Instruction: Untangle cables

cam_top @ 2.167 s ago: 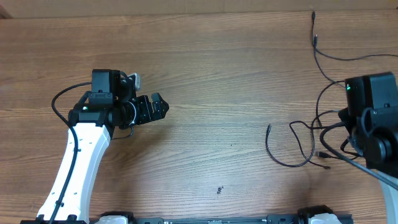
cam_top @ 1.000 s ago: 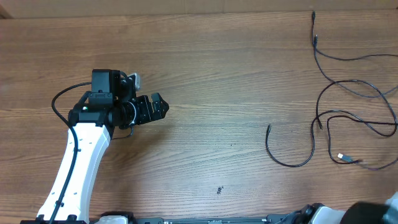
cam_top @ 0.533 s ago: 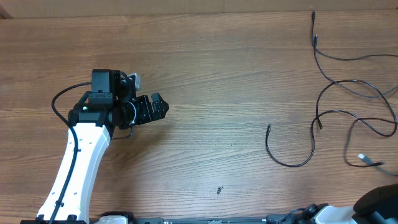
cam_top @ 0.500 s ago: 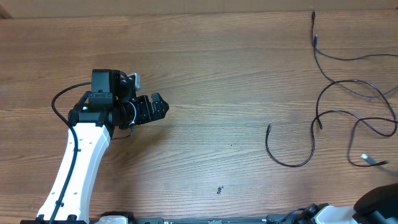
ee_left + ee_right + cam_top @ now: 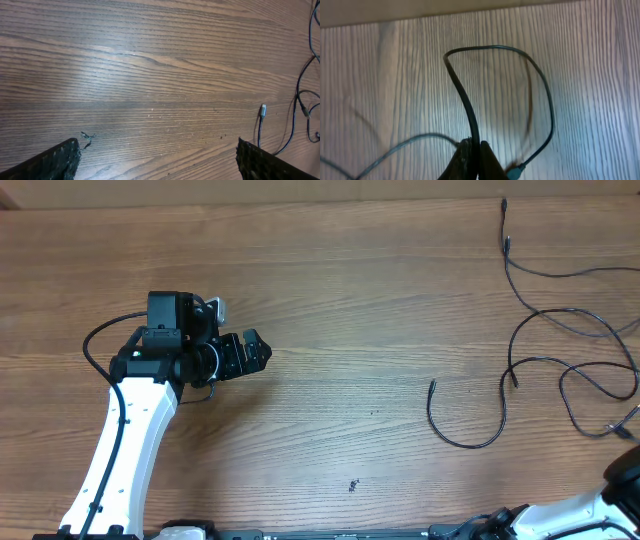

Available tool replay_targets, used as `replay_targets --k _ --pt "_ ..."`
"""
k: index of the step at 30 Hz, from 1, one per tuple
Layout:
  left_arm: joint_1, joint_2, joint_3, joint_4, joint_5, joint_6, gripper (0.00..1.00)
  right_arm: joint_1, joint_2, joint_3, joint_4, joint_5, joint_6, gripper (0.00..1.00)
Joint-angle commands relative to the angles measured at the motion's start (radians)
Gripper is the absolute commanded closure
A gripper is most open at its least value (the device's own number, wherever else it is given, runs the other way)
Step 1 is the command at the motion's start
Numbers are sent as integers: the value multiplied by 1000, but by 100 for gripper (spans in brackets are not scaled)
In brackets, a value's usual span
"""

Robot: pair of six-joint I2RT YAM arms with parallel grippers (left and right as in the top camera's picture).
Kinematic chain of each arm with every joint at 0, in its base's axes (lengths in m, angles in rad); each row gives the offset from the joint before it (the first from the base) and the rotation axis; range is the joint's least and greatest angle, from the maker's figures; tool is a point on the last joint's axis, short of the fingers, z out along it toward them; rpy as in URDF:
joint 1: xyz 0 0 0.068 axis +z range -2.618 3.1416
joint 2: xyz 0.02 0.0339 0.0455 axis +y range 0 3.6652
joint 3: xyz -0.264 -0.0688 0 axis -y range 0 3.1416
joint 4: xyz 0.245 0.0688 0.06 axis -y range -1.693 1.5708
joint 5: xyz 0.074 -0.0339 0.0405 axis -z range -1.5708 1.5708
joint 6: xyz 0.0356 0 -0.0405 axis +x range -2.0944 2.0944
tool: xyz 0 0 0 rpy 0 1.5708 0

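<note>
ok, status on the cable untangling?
Left claw open, well left of the tangle. Right claw shut on one cable. Other cables loose on table, right side. Nothing in the way.

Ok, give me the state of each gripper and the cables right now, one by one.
left gripper: open, holding nothing, well apart from the cables.
right gripper: shut on one cable.
held cable: pinched between the fingers, arching away in a loop, plug end free beside the gripper.
other cables: slack on the table, crossing each other near the right edge.
</note>
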Motion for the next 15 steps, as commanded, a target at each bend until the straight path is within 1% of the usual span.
replay_targets --k 1,3,4,5,6,7,8,10,11,12,15 --pt "2 3 6 1 -2 19 1 -2 29 2 37 58 -5 96" --pt "2 3 6 1 -2 19 0 -4 55 2 56 63 -5 96" --pt "2 3 6 1 -2 19 0 -5 67 2 57 68 -5 92" --pt "2 3 6 1 -2 19 1 -6 87 2 56 66 -5 82" --pt "2 3 6 1 -2 19 0 -6 97 2 53 62 -5 71" --pt "2 3 6 2 -2 19 0 -6 108 2 48 49 -5 53" --pt "2 3 6 1 -2 19 0 -6 112 2 47 34 -5 39" --pt "2 3 6 1 -2 19 0 -6 114 2 47 -21 -8 2" --pt "2 3 6 1 -2 19 0 -6 114 2 47 -49 -10 0" --pt "2 3 6 1 -2 19 1 -6 114 3 47 -64 -14 0" --pt "2 3 6 1 -2 19 0 -6 112 3 45 -190 -77 0"
